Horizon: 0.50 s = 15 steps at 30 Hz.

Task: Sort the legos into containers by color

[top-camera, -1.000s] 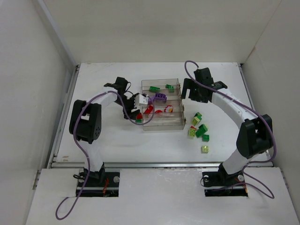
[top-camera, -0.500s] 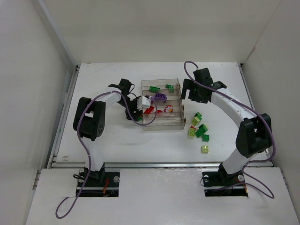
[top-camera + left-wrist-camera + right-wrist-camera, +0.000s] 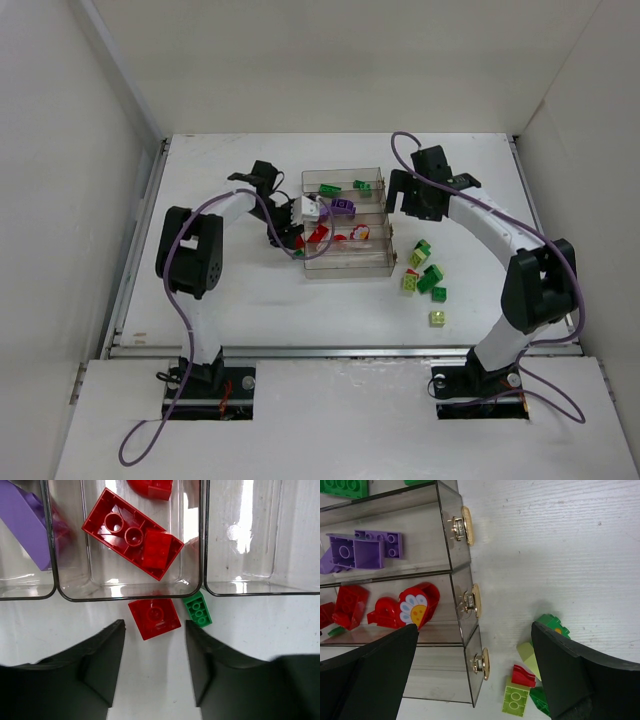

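The white surface (image 3: 280, 310) lies open from the arm bases at its near edge to the tray. Off the tray's near right corner, one lime brick (image 3: 437, 317) sits alone, closest to the near edge. Just beyond it lies a loose cluster of green and lime bricks (image 3: 425, 275) with a small red piece (image 3: 522, 675). The cluster is near the tray's right end but apart from it, with room toward the right edge.

The clear tray (image 3: 345, 268) sits mid-surface, its four long compartments running left to right, with brass knobs (image 3: 475, 600) on the right end.

The left gripper (image 3: 154, 623) is low at the tray's left end, jaws apart and facing the end wall. A red brick (image 3: 154, 618) lies on the surface between the fingertips with a thin gap on each side, so it is not clamped. A small green brick (image 3: 198, 609) lies beside it against the tray wall.

Behind that wall, a big red brick (image 3: 132, 532) lies in the second compartment from the near side, and a purple brick (image 3: 25, 525) in the next one.

The right gripper (image 3: 475, 629) hangs over the tray's right end, jaws spread wide and holding nothing.

Green bricks (image 3: 330, 189) lie in the far compartment, and open surface reaches from there to the far edge.
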Available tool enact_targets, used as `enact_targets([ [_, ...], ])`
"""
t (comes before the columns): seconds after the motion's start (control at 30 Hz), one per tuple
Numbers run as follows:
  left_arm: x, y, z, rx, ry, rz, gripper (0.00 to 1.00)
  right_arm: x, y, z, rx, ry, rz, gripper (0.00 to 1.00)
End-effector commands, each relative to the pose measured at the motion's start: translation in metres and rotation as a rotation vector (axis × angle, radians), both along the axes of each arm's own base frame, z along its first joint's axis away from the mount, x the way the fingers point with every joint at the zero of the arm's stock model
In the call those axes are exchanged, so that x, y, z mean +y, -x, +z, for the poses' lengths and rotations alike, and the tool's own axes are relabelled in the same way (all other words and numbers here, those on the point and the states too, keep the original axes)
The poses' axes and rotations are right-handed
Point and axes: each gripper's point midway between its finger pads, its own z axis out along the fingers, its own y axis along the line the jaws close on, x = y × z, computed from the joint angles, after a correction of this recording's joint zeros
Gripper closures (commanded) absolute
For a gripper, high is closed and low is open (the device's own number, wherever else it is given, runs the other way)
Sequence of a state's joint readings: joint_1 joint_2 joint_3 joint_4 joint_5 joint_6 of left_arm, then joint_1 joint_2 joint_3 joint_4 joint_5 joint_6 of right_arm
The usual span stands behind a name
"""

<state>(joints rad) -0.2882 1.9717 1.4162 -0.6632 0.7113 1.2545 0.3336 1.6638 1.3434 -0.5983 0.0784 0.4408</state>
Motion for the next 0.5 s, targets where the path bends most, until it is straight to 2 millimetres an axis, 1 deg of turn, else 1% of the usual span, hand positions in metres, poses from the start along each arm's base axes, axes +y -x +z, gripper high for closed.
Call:
enact_targets([
  [0.0, -0.0064, 0.0033, 0.0062, 0.041, 0.037, 0.001, 0.5, 0.0013, -0.0131, 0.0178, -0.053, -0.016, -0.004, 0.0],
  [0.13, -0.0056, 0.006, 0.0037, 0.05, 0.035, 0.001, 0.43, 0.0013, -0.0131, 0.0178, -0.053, -0.016, -0.004, 0.0],
  [0.2, -0.0034, 0.0082, 0.0005, 0.056, 0.024, 0.003, 0.43, 0.0013, -0.0131, 0.0178, -0.053, -0.016, -0.004, 0.0],
  [0.27, -0.0066, 0.0104, 0.0005, 0.063, 0.023, 0.002, 0.43, 0.0013, -0.0131, 0.0178, -0.053, -0.016, -0.004, 0.0],
  [0.3, -0.0062, 0.0076, 0.0002, 0.059, 0.018, 0.018, 0.45, 0.0019, -0.015, 0.0213, -0.061, -0.019, -0.004, 0.0],
  [0.37, -0.007, 0.0059, -0.0028, 0.067, 0.019, 0.033, 0.48, 0.0019, -0.015, 0.0214, -0.061, -0.019, -0.004, 0.0],
  [0.47, -0.0085, 0.0016, -0.0022, 0.054, 0.025, 0.04, 0.57, 0.0019, -0.015, 0.0214, -0.061, -0.019, -0.004, 0.0],
])
